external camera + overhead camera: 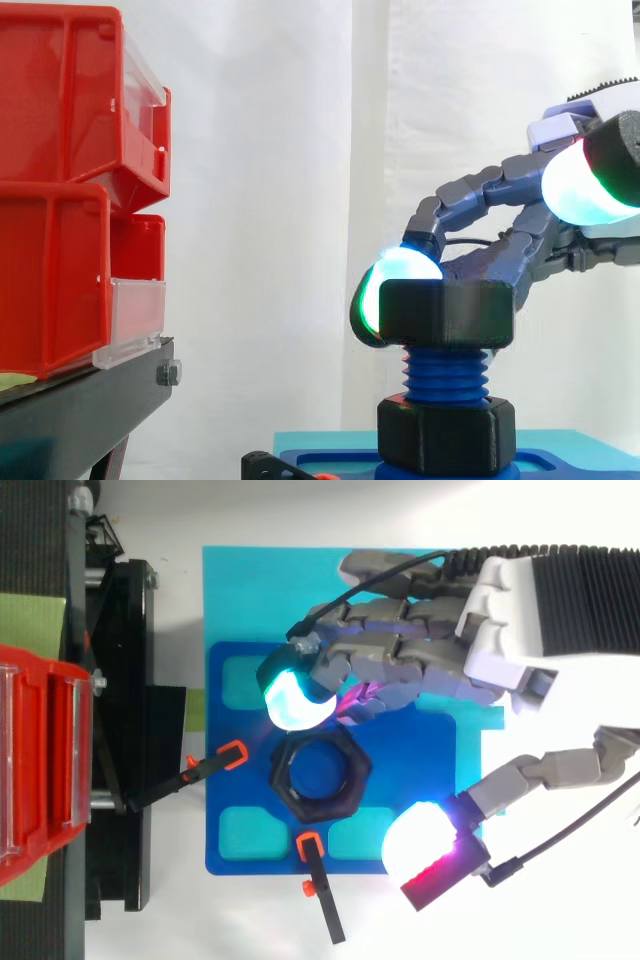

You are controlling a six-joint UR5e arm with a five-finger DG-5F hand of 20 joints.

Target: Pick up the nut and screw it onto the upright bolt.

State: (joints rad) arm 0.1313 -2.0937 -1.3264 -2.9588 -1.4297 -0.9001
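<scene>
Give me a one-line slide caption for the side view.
The hand sets a glowing fingertip at the edge of the black nut sitting atop the blue upright bolt.

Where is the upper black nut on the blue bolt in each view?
Side view: the nut is right of centre, atop the blue bolt, above a second nut.
Top view: the nut is the black hexagon at the middle, over the blue plate.
Shared landmark: the red bins at the left edge.
</scene>
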